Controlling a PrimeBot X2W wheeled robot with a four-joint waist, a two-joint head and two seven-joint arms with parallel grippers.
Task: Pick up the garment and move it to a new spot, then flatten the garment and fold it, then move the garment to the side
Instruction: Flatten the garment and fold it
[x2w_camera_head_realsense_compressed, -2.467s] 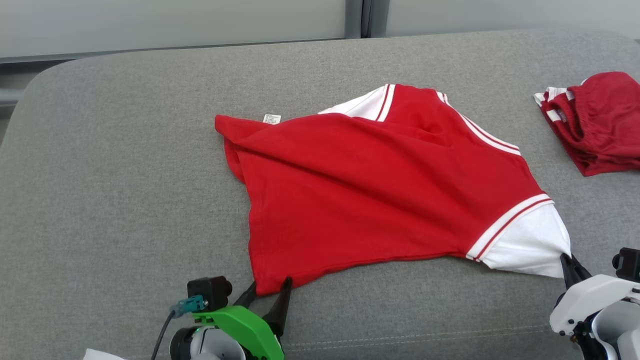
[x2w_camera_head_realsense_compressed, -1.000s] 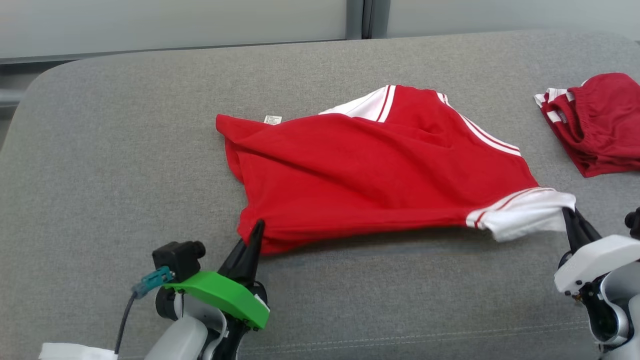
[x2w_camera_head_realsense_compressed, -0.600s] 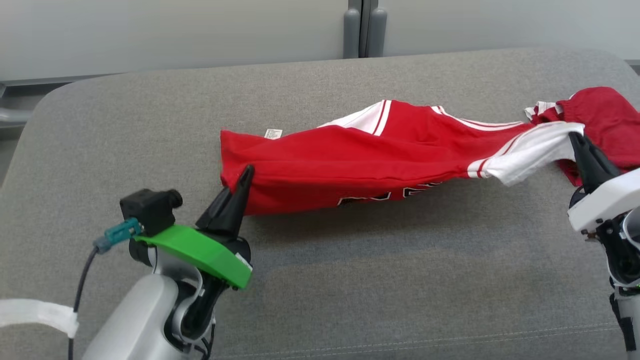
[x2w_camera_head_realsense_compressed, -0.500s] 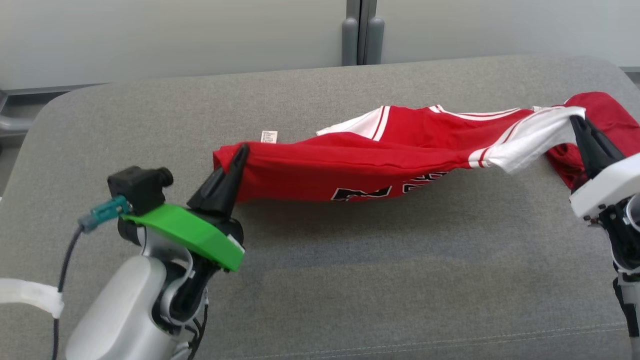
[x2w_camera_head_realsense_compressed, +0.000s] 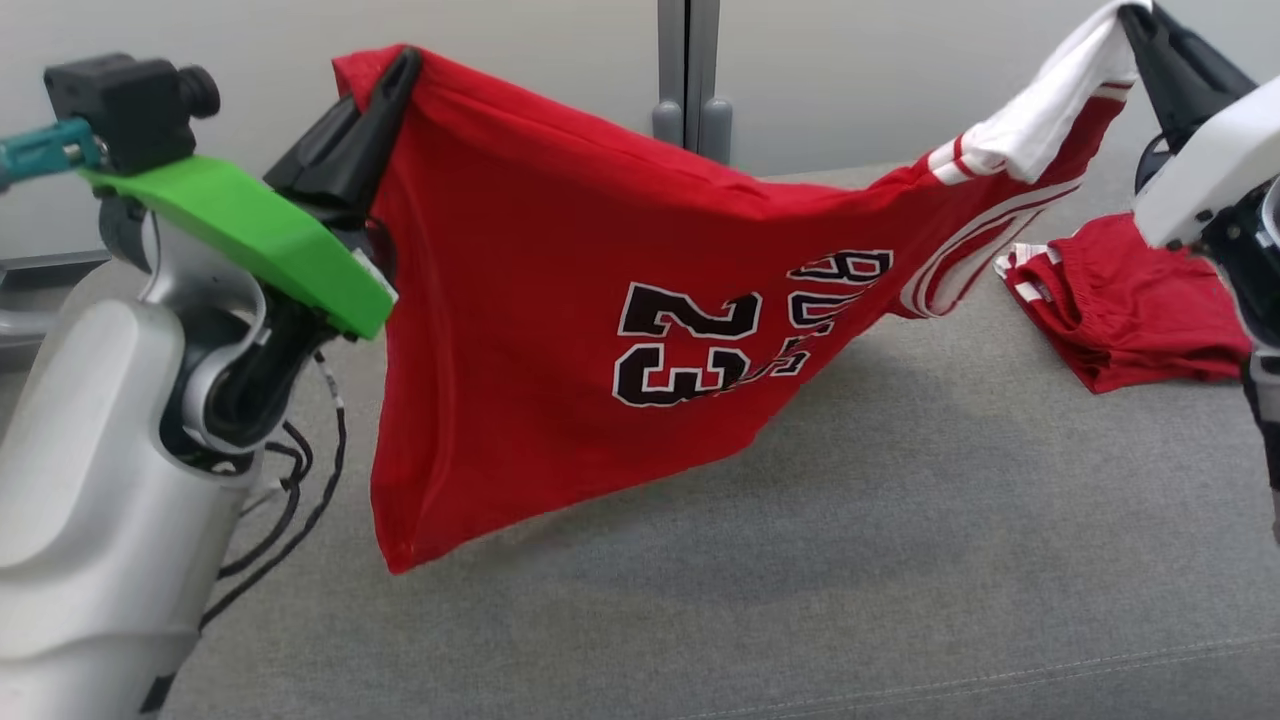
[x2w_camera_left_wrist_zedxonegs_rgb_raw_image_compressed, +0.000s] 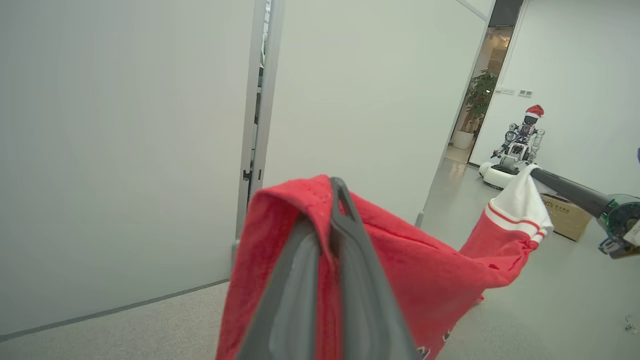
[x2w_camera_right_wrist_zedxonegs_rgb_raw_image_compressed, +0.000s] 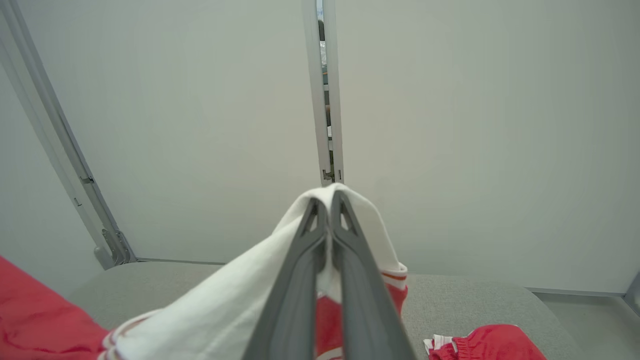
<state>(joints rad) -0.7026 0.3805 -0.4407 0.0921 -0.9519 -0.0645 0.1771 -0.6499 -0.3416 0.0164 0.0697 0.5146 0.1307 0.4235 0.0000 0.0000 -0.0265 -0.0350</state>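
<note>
Currently you are holding the red number 23 jersey (x2w_camera_head_realsense_compressed: 560, 300) suspended over the grey cushion (x2w_camera_head_realsense_compressed: 900, 560). The left gripper (x2w_camera_head_realsense_compressed: 403, 62) is pinching its hem corner at 10 o'clock, and the right gripper (x2w_camera_head_realsense_compressed: 1132, 14) is pinching its white sleeve at 2 o'clock. The long axis is running between them, with the body hanging toward 6 o'clock.

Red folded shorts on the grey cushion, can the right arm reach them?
Probably not: the right end effector is shut on the red jersey, holding its white sleeve aloft. Otherwise the way to the red folded shorts looks free.
</note>
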